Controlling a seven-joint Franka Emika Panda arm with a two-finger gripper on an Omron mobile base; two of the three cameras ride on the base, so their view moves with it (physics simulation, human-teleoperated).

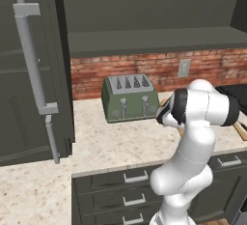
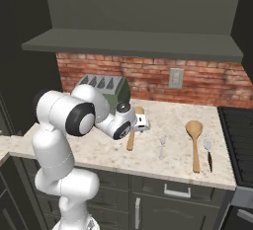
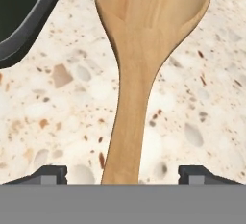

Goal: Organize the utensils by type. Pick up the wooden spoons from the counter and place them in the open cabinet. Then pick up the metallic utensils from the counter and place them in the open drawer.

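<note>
While my two-finger gripper (image 3: pixel 123 175) hangs low over the beige speckled stone-look counter (image 3: pixel 57 117), its dark fingertips (image 3: pixel 48 174) stand wide apart with the handle of a light-brown wooden spoon (image 3: pixel 139 74) lying between them, neither tip touching it; I have hold of nothing. Its wood is smooth and honey-coloured, the oval bowl pointing away from me, the handle narrowing toward my hand, flat on the stone beside the dark green four-slot toaster (image 2: pixel 106 87). I count two wooden spoons: this one and a second light-brown spoon (image 2: pixel 194 142) well apart to the right. Between them lies one small silvery piece of cutlery (image 2: pixel 162 146), and just beyond the second spoon one silver fork with a dark handle (image 2: pixel 208 151). Farther back runs the red brick wall (image 2: pixel 148 76) under the dark grey-green cabinet shelf (image 2: pixel 128 44)
</note>
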